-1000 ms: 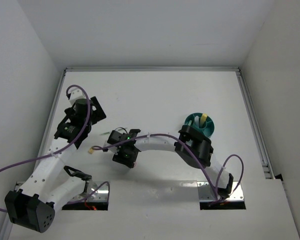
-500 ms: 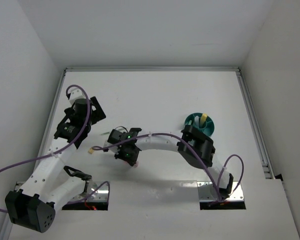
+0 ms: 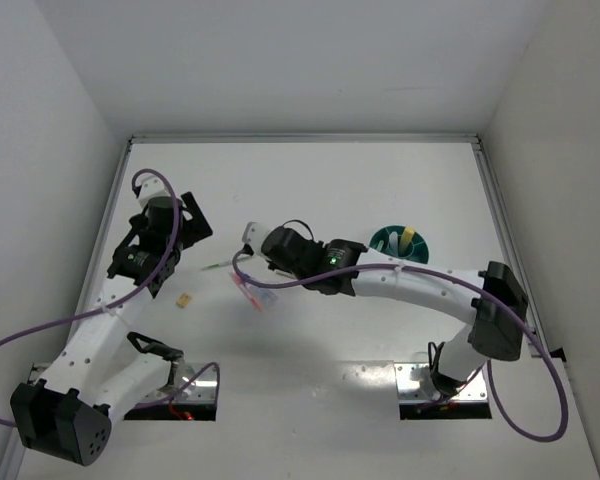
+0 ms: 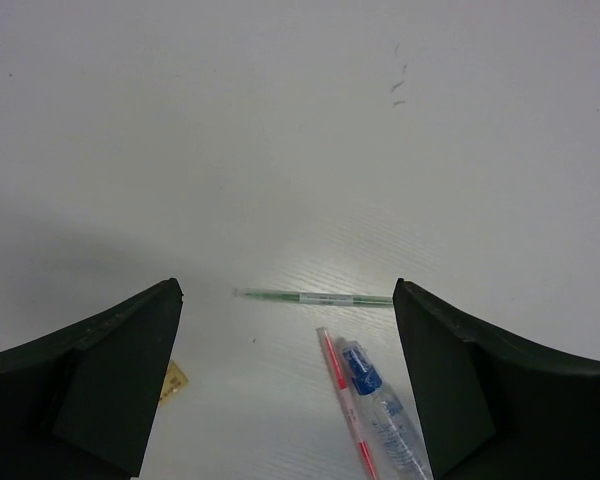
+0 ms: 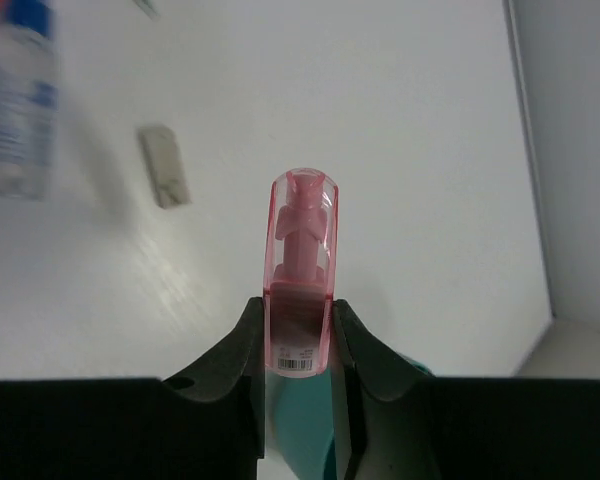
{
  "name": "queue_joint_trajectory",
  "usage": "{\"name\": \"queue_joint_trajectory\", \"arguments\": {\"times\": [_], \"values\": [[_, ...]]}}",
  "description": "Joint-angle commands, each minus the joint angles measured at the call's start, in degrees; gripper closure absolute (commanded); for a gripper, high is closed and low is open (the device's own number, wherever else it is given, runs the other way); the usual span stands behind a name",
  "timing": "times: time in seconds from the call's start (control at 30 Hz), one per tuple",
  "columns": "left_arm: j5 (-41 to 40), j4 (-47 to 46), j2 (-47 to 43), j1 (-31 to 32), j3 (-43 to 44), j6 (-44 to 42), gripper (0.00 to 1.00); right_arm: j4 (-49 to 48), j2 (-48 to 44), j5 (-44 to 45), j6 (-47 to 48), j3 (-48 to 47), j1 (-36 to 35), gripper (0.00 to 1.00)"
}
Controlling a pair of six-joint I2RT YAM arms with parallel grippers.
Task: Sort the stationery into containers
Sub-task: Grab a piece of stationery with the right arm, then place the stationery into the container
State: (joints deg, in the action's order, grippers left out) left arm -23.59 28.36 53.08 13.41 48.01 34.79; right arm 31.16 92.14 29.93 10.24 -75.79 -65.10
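- Right gripper (image 5: 298, 312) clamped on pink marker (image 5: 300, 235); marker sticks out past the fingertips, above the table
- Left gripper (image 4: 287, 290) spread wide, holding nothing, over thin green pen (image 4: 315, 297)
- Clear-blue tube (image 4: 385, 420) lies near that pen; grey eraser (image 5: 165, 165) lies apart
- Teal tub (image 3: 420, 248) to the right, yellow marker (image 3: 407, 238) inside
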Motion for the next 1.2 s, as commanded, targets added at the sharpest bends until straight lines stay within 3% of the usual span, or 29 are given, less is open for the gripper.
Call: {"name": "queue_joint_trajectory", "arguments": {"times": [0.0, 0.13, 0.33, 0.43, 0.6, 0.73, 0.8, 1.1, 1.17], "values": [[1.45, -2.52, -1.4, -0.75, -0.2, -0.86, 0.07, -5.13, -0.81, 15.48, 5.31, 5.99, 2.25, 1.0], [2.06, -2.52, -1.93, -0.75, -0.72, -0.86, 0.07, -8.04, -4.06, 18.76, 10.13, 11.27, 6.29, 1.0], [3.2, -3.05, -1.93, -0.75, -0.72, -1.39, 0.07, -5.84, -6.09, 19.29, 14.19, 10.13, 9.64, 1.0], [3.73, -3.05, -1.93, -0.75, -0.72, -1.39, 0.07, -3.92, -6.71, 20.69, 21.81, 9.61, 10.69, 1.0], [4.26, -3.57, -1.93, -0.75, -0.72, -1.39, 0.07, 8.54, -3.64, 22.19, 30.45, 4.7, 10.7, 1.0], [4.79, -3.57, -1.93, -0.75, -0.72, -1.39, 0.07, 16.0, -2.14, 15.43, 37.29, 2.49, 13.77, 1.0], [4.79, -3.57, -1.93, -0.75, -1.25, -1.39, 0.07, 14.55, -2.14, 19.62, 41.51, 3.98, 14.48, 1.0], [5.31, -4.1, -1.4, -0.75, -1.25, -1.91, 0.07, 24.03, -7.23, 15.78, 51.71, 3.89, 17.38, 1.0], [5.84, -4.1, -1.4, -0.75, -1.25, -1.91, 0.07, 19.69, -7.93, 17.25, 56.36, 6.6, 17.99, 1.0]]}}
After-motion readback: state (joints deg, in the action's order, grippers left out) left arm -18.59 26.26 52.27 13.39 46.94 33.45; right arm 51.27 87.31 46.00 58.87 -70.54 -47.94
